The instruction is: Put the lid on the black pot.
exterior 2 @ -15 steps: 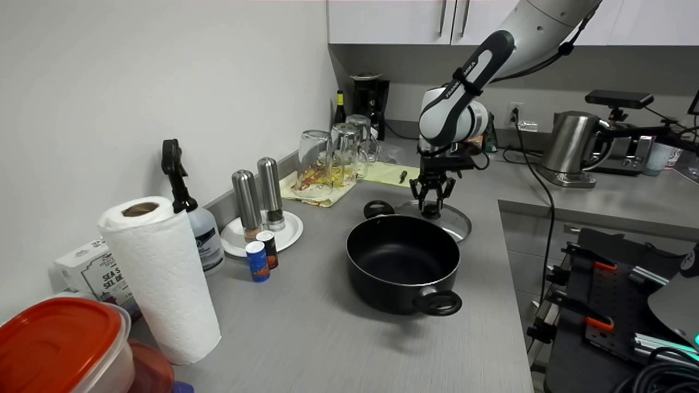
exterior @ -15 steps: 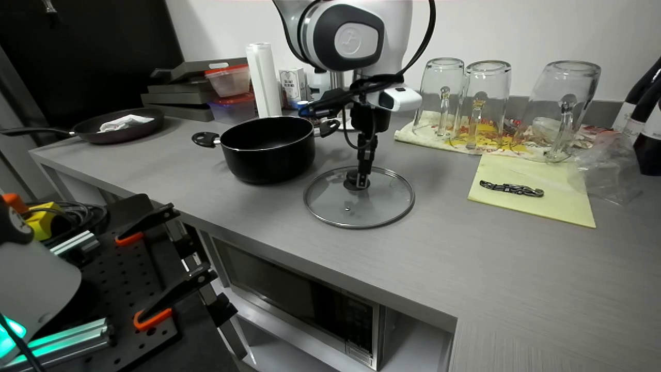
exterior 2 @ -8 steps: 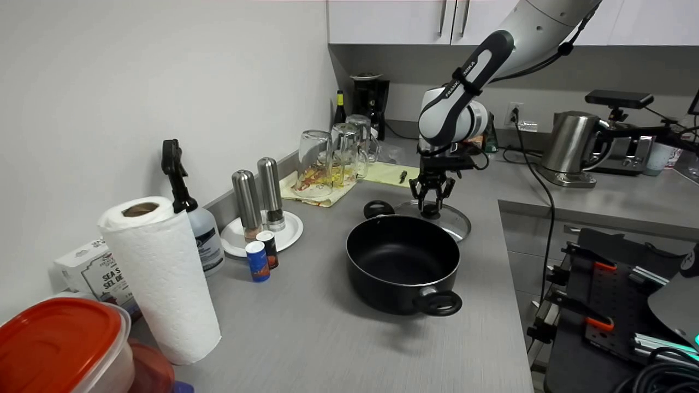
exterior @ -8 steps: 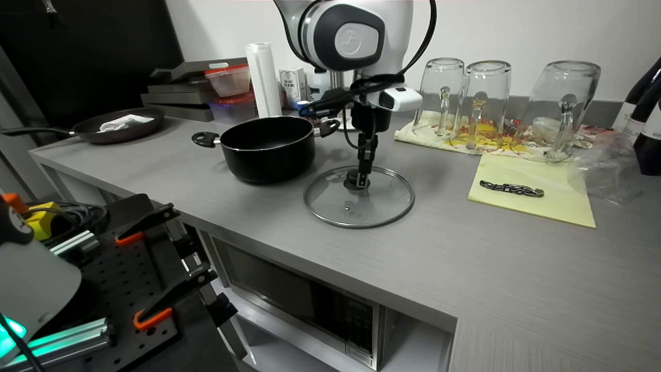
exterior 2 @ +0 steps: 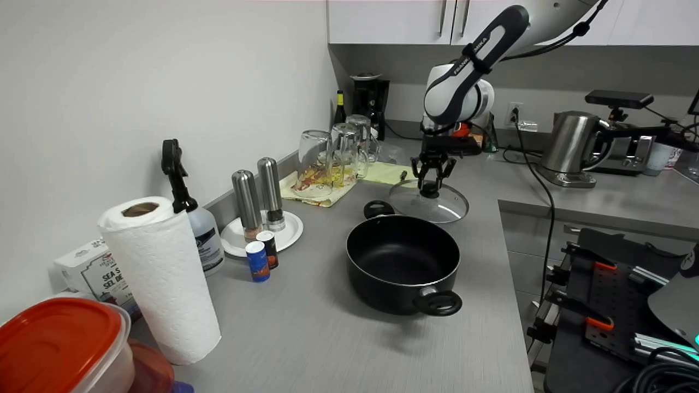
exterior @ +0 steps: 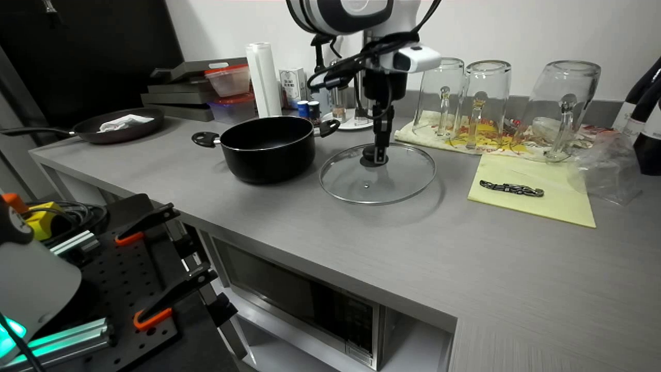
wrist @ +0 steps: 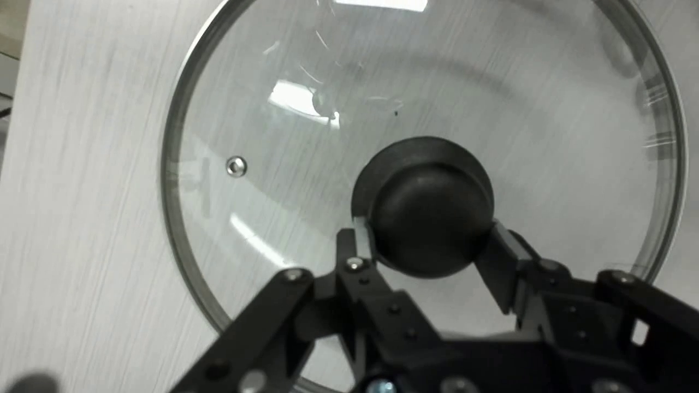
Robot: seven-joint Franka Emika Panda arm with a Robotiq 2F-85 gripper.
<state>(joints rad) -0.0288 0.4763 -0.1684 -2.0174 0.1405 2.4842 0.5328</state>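
Observation:
The clear glass lid (exterior: 351,178) with metal rim hangs a little above the counter, its shadow showing below it. It also shows in an exterior view (exterior 2: 439,210), just behind the black pot (exterior 2: 401,295), and fills much of the wrist view (wrist: 295,196). My gripper (exterior: 380,156) points down with its fingers closed on both sides of the lid's black knob (wrist: 434,218). In the wrist view the fingertips (wrist: 428,226) touch the knob. The black pot (exterior: 271,163) stands upright and uncovered beside the lid, its inside visible and empty, with two side handles.
Upturned glass mugs (exterior: 480,103) stand on a cloth along the wall, near yellow paper (exterior: 542,206). Metal mills (exterior 2: 248,202) on a white plate, small shakers (exterior 2: 258,262) and a paper towel roll (exterior 2: 164,284) line the wall. A long-handled pan (exterior: 119,135) sits at the far end.
The lid has risen off the counter with my gripper on its knob. Arm and lid have moved up and slightly toward the mugs, away from the pot. The pot has not moved.

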